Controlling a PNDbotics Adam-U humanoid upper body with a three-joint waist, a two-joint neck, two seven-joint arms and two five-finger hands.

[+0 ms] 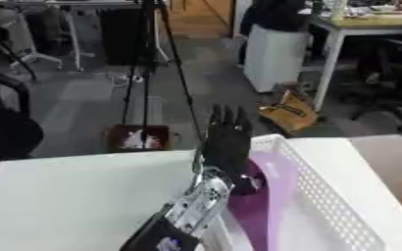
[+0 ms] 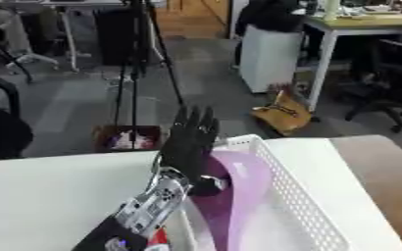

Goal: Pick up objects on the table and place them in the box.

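A: Left hand [image 1: 228, 142], black, with a silver forearm, is raised over the near-left rim of the white perforated plastic box [image 1: 324, 191]. Fingers straight, pointing up and away, curled round nothing. Right hand shows in neither view.

B: Where is the object?

A: A purple, glossy, curved item [image 2: 238, 188] of moulded plastic sits inside the box and leans against the left wall. Its upper end lies just beside the palm and wrist. Whether the thumb touches it, I cannot tell; the hand hides that spot.

B: So this one reads as placed?

A: Judged so: it is within the walls and the fingers are off it. A small red patch shows by the forearm at the bottom of the right eye view; too little of it is visible to identify.

B: Handling notes, if it needs reseating?

A: It looks light and stiff, with a slick surface. It would probably hold shape rather than fold. Best hold: pinch the upper edge, where it stands free of the wall. Nothing fragile is apparent. White table [image 1: 67, 196] to the left carries no visible item.
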